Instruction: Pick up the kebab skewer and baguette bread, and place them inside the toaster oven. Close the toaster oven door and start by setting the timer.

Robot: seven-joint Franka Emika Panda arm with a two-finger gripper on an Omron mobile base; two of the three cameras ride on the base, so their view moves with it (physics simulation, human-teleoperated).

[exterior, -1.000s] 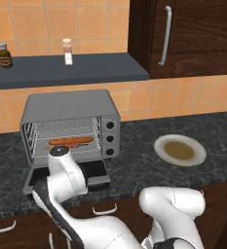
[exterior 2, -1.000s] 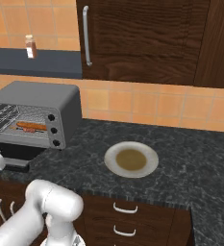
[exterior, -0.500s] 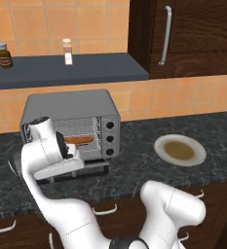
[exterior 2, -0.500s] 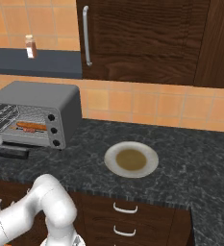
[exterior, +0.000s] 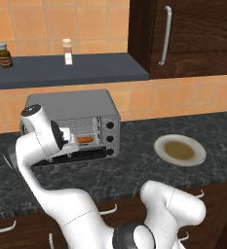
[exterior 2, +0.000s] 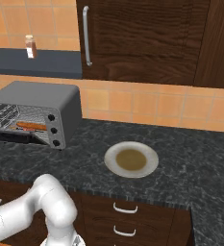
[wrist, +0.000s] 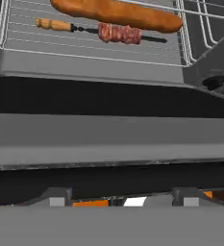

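Since the earlier frame, we see the toaster oven door (wrist: 108,129) raised before our gripper (wrist: 117,202); beyond it lie baguette bread (wrist: 116,13) and kebab skewer (wrist: 108,31). Jaw opening: cannot tell.

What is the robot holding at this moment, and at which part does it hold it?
It cannot be told. The gripper is at the toaster oven door, near its edge, but contact does not show. The baguette bread and kebab skewer lie on the rack.
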